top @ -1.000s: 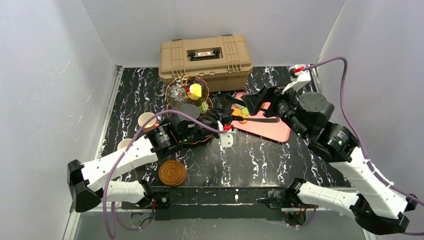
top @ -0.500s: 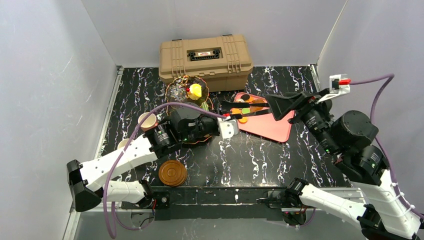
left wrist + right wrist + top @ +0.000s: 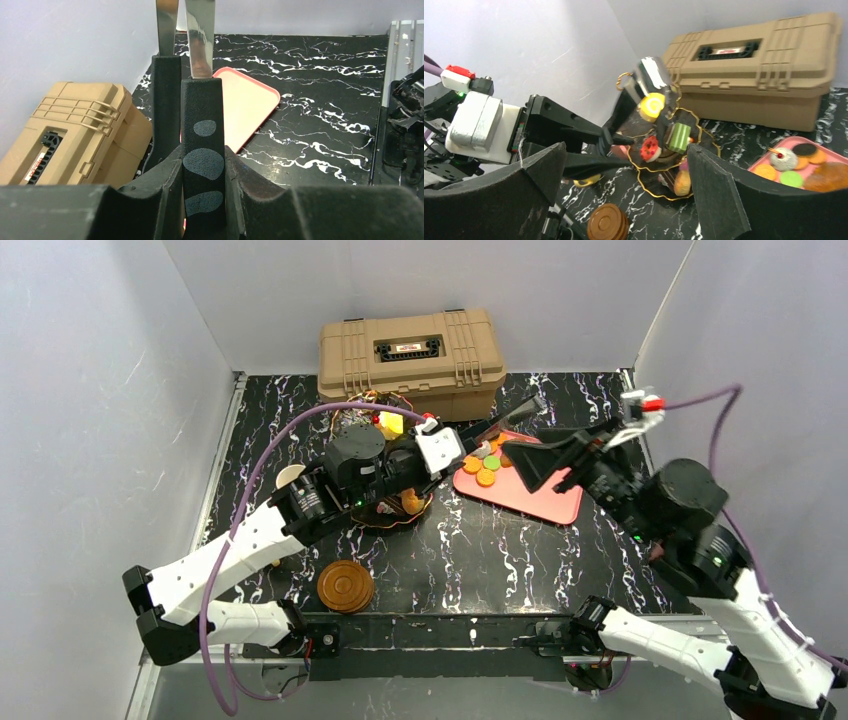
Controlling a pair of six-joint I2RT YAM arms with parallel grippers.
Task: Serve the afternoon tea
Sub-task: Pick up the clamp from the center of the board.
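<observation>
- Left wrist view: we see the left gripper (image 3: 202,210) clamped on the black foam-sleeved handles of a pair of steel-bladed tongs (image 3: 201,125). The two blades stand close together. Their tips are cut off by the top edge, so we cannot tell whether they hold anything.
- Beyond the blades lies a flat salmon-pink plastic tray (image 3: 247,105), its near part hidden behind the handles.
- From above, the right gripper (image 3: 545,445) hangs over that tray with its jaws spread wide and nothing between them.
- Small colourful pastries (image 3: 485,465) sit on the tray's left end, just beside the tongs.
- The three-tier black scalloped stand with gold rims (image 3: 649,177) is left of the tray and in front of the tan plastic toolbox (image 3: 410,350). From above, the left arm covers most of it. The right wrist view shows a yellow roll, a green piece and a red spotted one on its tiers.
- Only the rim of a pale cup (image 3: 290,476) shows past the left arm.
- A stack of round brown saucers (image 3: 345,585) rests on the black white-veined table (image 3: 500,550), near the front edge.
</observation>
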